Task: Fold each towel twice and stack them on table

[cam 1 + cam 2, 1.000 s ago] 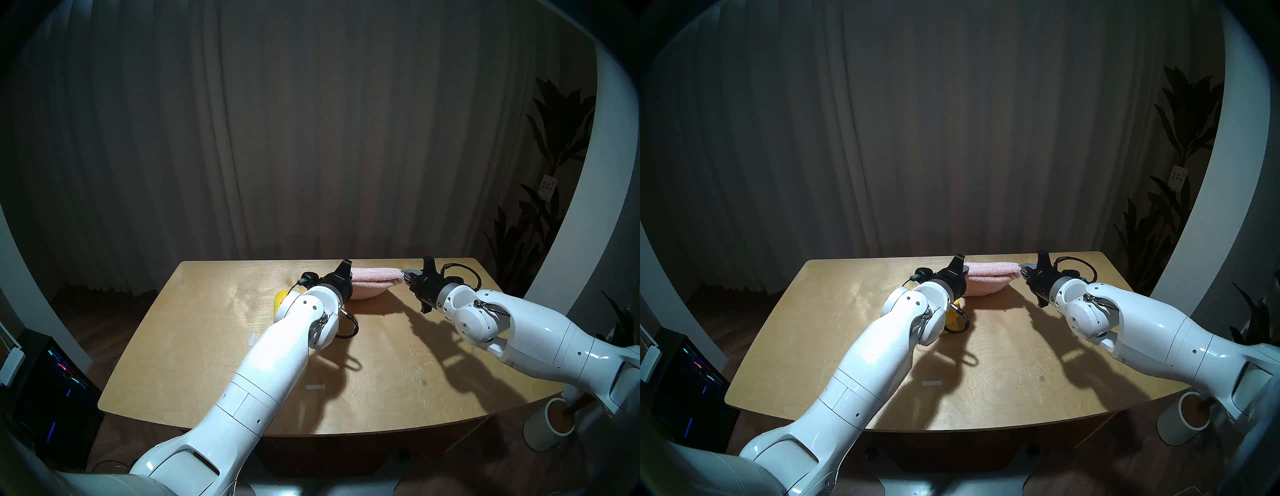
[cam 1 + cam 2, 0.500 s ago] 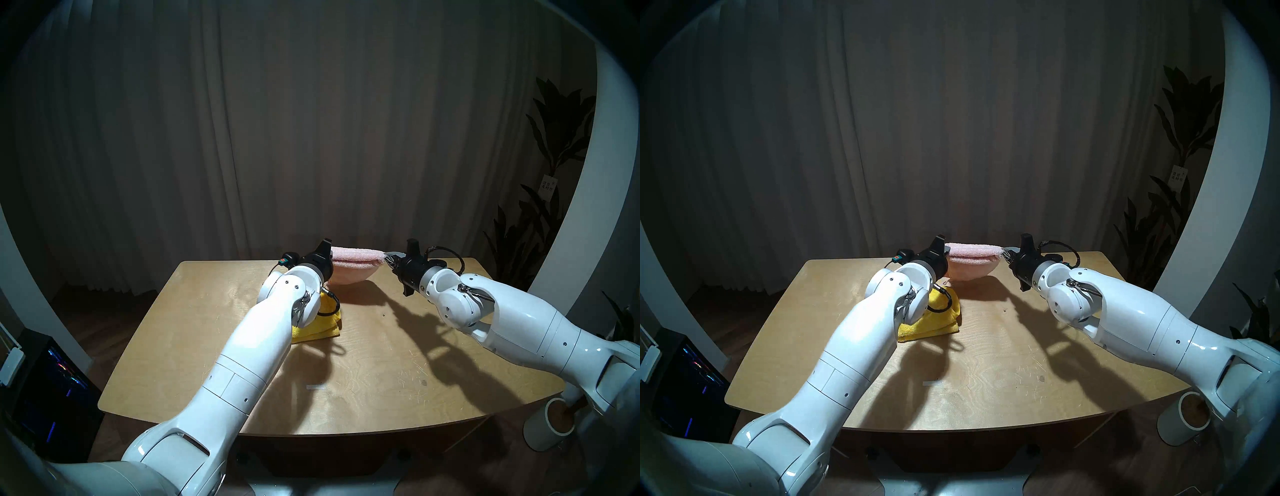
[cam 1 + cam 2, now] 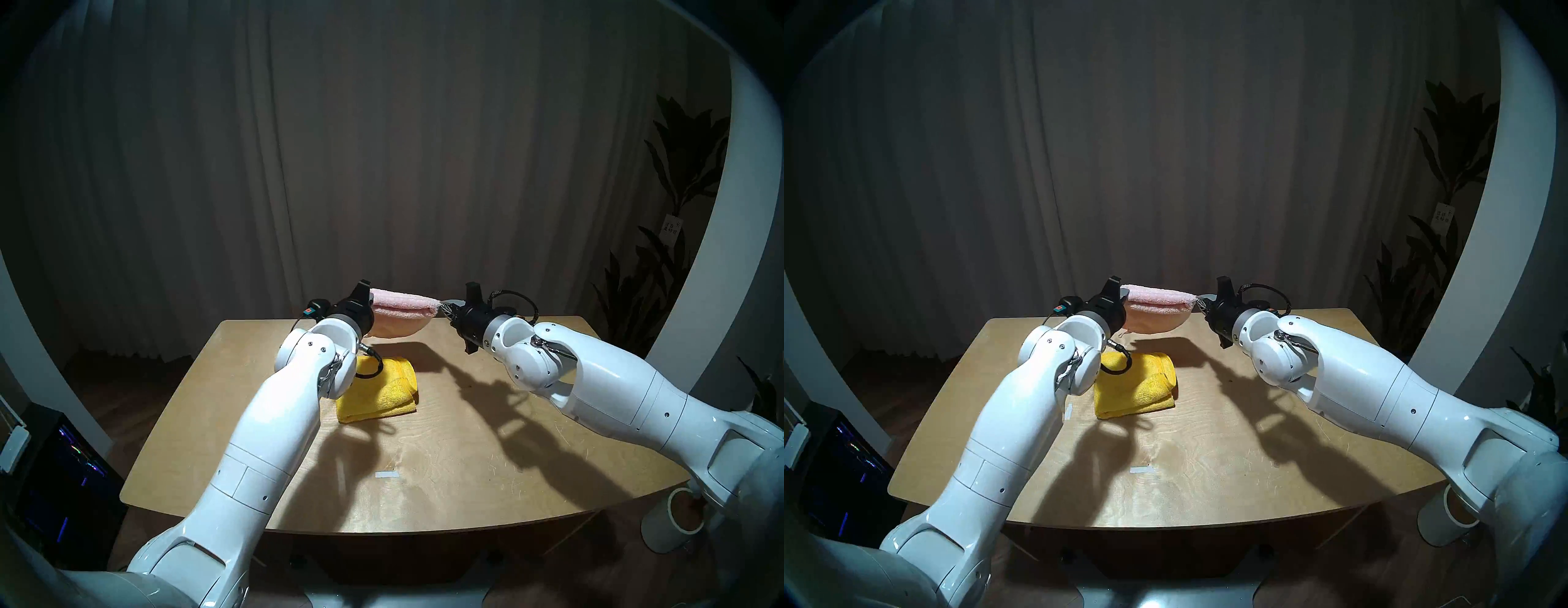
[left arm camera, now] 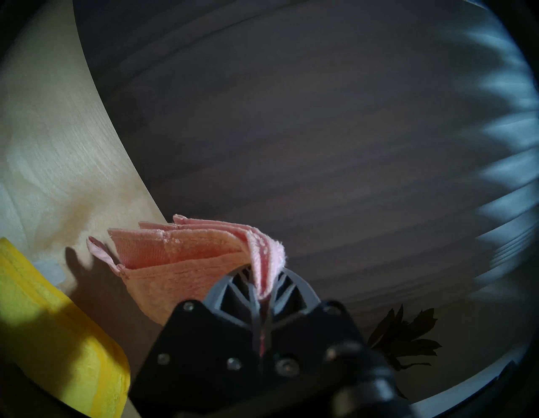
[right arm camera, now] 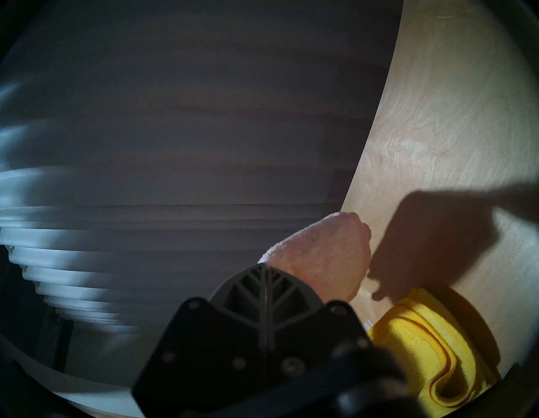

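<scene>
End effectors (image 3: 370, 302) clamp pink towel (image 3: 401, 316)

Folded pink towel (image 3: 401, 316) hangs above table (image 3: 445, 446); folded yellow towel (image 3: 379, 392) lies flat.

From the right wrist, the right gripper (image 5: 266, 287) shows as two grey ribbed fingers pressed flat together, with the pale pink terry towel (image 5: 323, 257) pinched at its end and bulging out in a rounded fold past them. The towel hangs over the far edge of the light plywood table (image 5: 455, 116), casting a dark shadow across the wood. Below it on the tabletop lies the folded bright yellow terry towel (image 5: 423, 350), its layered edges curling.
</scene>
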